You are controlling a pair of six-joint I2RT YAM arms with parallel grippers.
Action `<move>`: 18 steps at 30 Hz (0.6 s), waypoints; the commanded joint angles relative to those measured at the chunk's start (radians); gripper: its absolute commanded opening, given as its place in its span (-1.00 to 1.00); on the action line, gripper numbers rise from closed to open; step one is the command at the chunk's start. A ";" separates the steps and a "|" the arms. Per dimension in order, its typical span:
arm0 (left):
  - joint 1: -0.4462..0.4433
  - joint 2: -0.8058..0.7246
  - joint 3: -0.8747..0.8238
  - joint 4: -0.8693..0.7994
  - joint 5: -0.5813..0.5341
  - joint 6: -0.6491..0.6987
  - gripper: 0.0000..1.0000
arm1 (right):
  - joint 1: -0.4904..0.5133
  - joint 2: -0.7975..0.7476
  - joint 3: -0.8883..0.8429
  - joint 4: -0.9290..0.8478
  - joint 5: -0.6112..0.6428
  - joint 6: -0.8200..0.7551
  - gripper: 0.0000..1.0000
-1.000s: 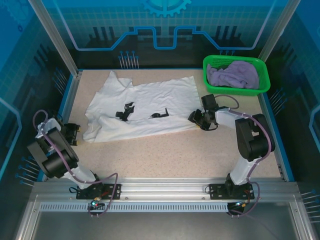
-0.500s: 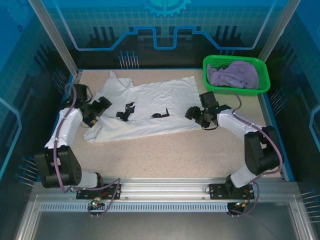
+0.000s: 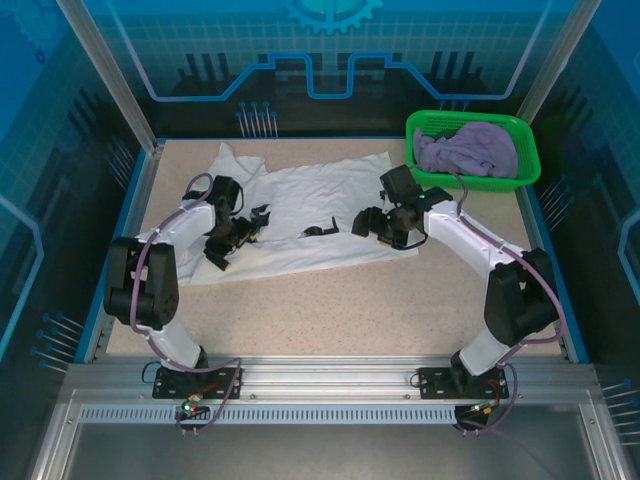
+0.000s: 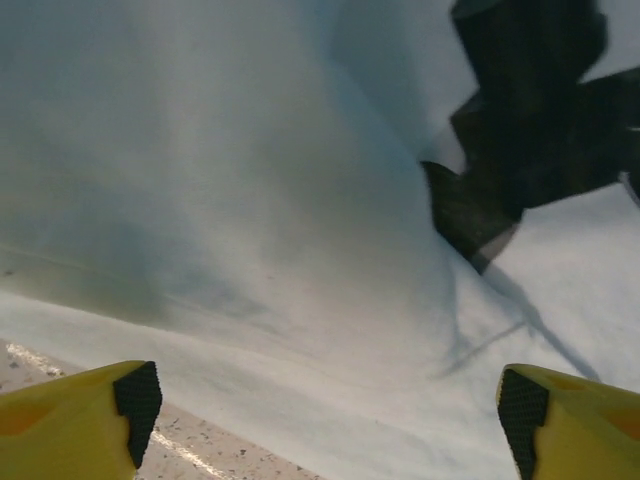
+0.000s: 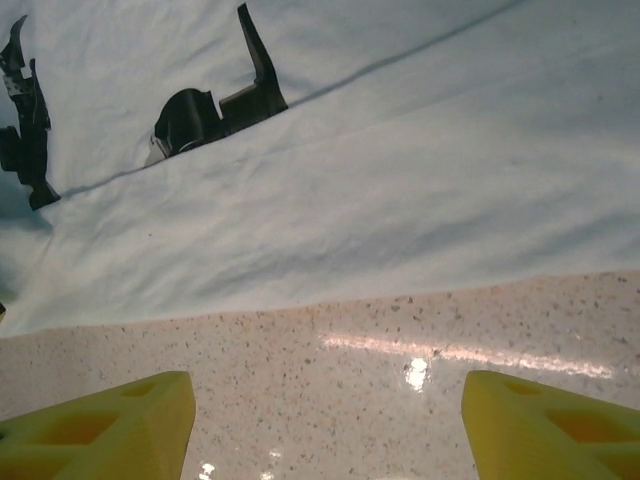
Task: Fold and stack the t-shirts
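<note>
My left pincer [image 4: 330, 400] gapes wide over the white shirt [image 4: 250, 200], its black print [image 4: 530, 130] at one o'clock. My right pincer [image 5: 325, 410], wide too, faces the shirt's hem [image 5: 400, 285] at twelve.

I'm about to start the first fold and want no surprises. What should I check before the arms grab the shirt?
1. Left gripper open, empty: ok.
2. Right gripper open, empty: ok.
3. White t-shirt spread out on the table: ok.
4. Hem just ahead of right gripper: ok.
5. Left fingers touching cloth: cannot tell.
6. Lavender t-shirt out of green basket: not ok, bunched inside.
</note>
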 commanded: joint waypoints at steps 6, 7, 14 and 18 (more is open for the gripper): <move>0.007 0.144 0.174 -0.009 -0.035 -0.140 0.68 | 0.013 0.063 0.127 -0.165 0.049 -0.065 0.40; 0.007 0.158 0.181 -0.001 -0.037 -0.150 0.63 | 0.013 0.078 0.149 -0.179 0.050 -0.075 0.39; 0.008 0.181 0.188 0.000 -0.051 -0.189 0.30 | -0.002 0.123 0.221 -0.229 0.076 -0.094 0.38; 0.018 0.154 0.145 0.035 -0.034 -0.199 -0.09 | -0.012 0.157 0.250 -0.246 0.070 -0.091 0.36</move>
